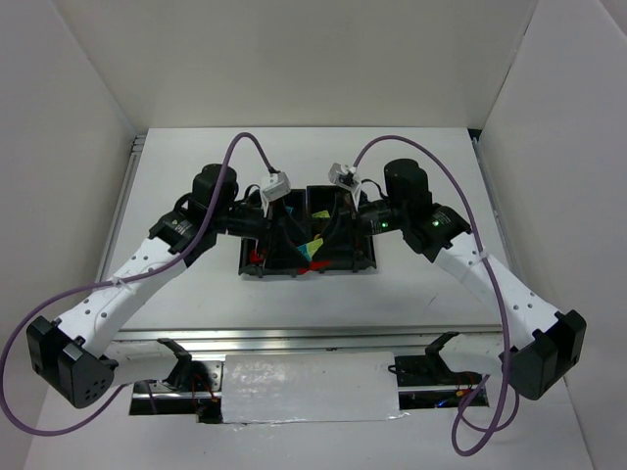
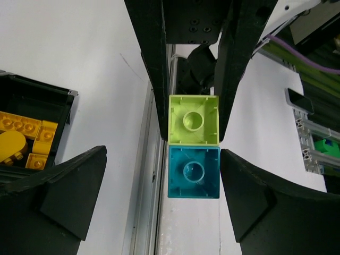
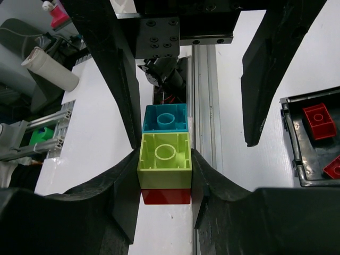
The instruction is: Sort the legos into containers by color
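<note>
The two arms meet over the near middle of the tray (image 1: 372,266). There the right gripper (image 3: 164,159) is clamped on a lime brick (image 2: 193,120), one finger pressed against each side. A cyan brick (image 2: 193,172) sits beside the lime one and a red brick (image 3: 166,196) is joined beneath them, so the three form one short stack held off the table. The left gripper (image 2: 163,154) faces it with its fingers spread wide on either side of the cyan brick. One finger (image 2: 249,186) is just beside the brick and the other is well apart from it, so the gripper holds nothing. In the left wrist view, yellow bricks (image 2: 24,139) lie in one compartment. In the right wrist view, two loose red bricks (image 3: 319,121) lie in another. The wrist views do not show which compartments these are.
</note>
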